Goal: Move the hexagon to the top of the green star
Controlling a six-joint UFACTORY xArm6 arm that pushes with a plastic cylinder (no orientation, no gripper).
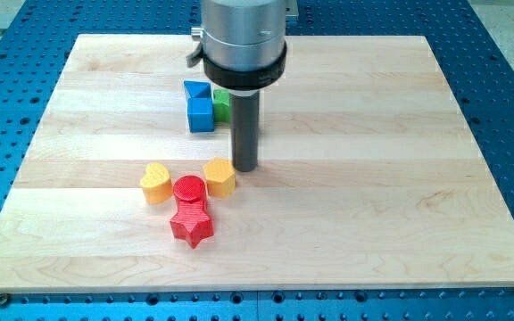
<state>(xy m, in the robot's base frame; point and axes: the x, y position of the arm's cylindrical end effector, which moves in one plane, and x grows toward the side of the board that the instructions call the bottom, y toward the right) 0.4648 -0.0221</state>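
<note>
The tip (244, 168) is a bare rod holding nothing, touching the yellow hexagon (219, 176) at its upper right, mid-board. The green star (222, 104) sits toward the top edge, half hidden beside blue blocks (200, 106). Pushing from this side would likely drive the hexagon into the red cylinder (188, 189), away from the star.

My tip (244, 168) touches the yellow block (219, 176); blue blocks (201, 107) crowd the top; the surface's (400, 178) right is open.
</note>
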